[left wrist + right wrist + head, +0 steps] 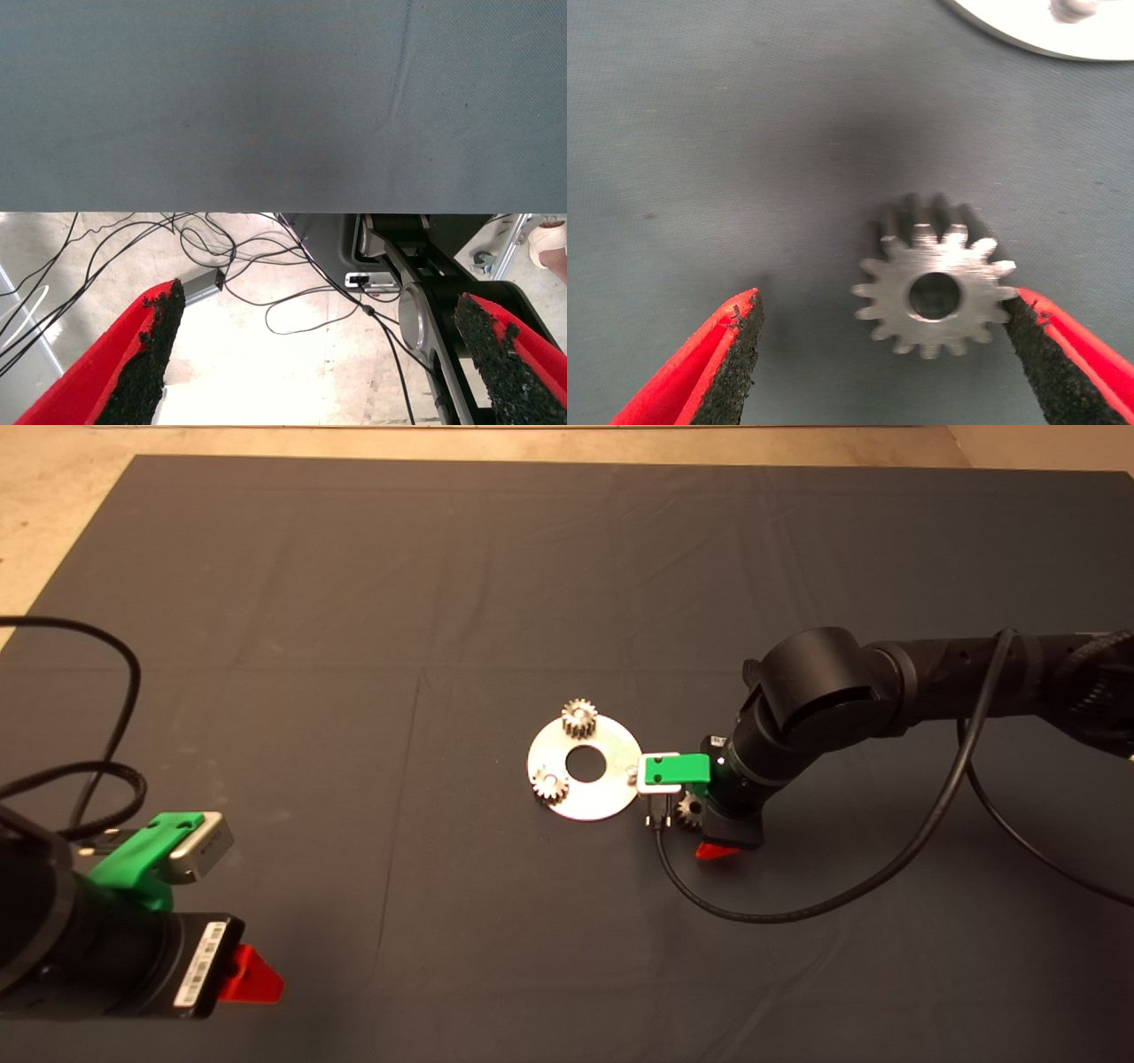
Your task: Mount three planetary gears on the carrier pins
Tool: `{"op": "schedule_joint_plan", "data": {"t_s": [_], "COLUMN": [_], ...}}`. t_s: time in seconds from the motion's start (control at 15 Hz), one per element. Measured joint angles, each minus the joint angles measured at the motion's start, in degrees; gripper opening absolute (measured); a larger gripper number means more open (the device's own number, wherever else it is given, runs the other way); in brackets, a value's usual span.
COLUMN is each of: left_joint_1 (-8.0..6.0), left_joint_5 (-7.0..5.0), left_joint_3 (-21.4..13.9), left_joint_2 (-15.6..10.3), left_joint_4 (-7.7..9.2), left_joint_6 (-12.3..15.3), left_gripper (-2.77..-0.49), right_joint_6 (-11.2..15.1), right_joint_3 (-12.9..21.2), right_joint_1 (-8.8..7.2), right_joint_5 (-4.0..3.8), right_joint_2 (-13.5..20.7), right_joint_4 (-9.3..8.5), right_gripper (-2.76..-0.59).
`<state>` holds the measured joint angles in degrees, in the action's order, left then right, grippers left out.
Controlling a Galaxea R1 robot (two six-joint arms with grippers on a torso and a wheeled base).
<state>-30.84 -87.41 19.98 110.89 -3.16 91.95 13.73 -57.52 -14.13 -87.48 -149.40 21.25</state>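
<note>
While the left gripper point(252, 979) waits at the near left corner of the mat point(354, 602) with its fingers spread and nothing between them, the right gripper point(713, 849) is down on the cloth just off the disc's point(602, 797) near right edge. Its red fingers point(718, 363) stand apart around the third gear point(935, 288), which lies flat on the mat; one pad touches the teeth, the other is clear. Farther in, the disc carries two gears on their pins: one point(550, 785) at its near left, one point(579, 718) at its far edge. A bare pin point(1072, 9) stands beside the right gripper.
</note>
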Motion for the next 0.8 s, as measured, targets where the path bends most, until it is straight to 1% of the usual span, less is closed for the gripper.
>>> {"op": "schedule_joint_plan", "data": {"t_s": [0.07, 0.13, 0.33, 0.4, 0.6, 0.73, 0.8], "left_joint_1": [0.0, 0.0, 0.0, 0.0, 0.0, 0.0, 0.0], "left_joint_5": [0.0, 0.0, 0.0, 0.0, 0.0, 0.0, 0.0], "left_joint_3": [0.0, 0.0, 0.0, 0.0, 0.0, 0.0, 0.0], "left_joint_2": [0.0, 0.0, 0.0, 0.0, 0.0, 0.0, 0.0], "left_joint_4": [0.1, 0.15, 0.21, 0.22, 0.29, 0.35, 0.35], "left_joint_6": [0.0, 0.0, 0.0, 0.0, 0.0, 0.0, 0.0], "left_gripper": [-1.08, -1.08, -1.08, -1.08, -1.08, -1.08, -1.08], "right_joint_6": [0.0, 0.0, 0.0, 0.0, 0.0, 0.0, 0.0], "right_joint_3": [-0.6, -1.0, -1.6, -1.7, -1.7, -1.7, -1.7], "right_joint_1": [0.0, 0.0, 0.02, 0.02, 0.3, 0.33, 0.33], "right_joint_5": [0.0, -0.02, -0.02, 0.0, 0.0, 0.0, 0.0], "right_joint_2": [0.0, 0.0, 0.0, 0.0, 0.0, 0.0, 0.0], "right_joint_4": [0.0, 0.16, 0.41, 0.44, 0.71, 0.79, 0.8], "right_gripper": [-1.41, -1.5, -1.55, -1.65, -1.66, -1.8, -1.81]}}
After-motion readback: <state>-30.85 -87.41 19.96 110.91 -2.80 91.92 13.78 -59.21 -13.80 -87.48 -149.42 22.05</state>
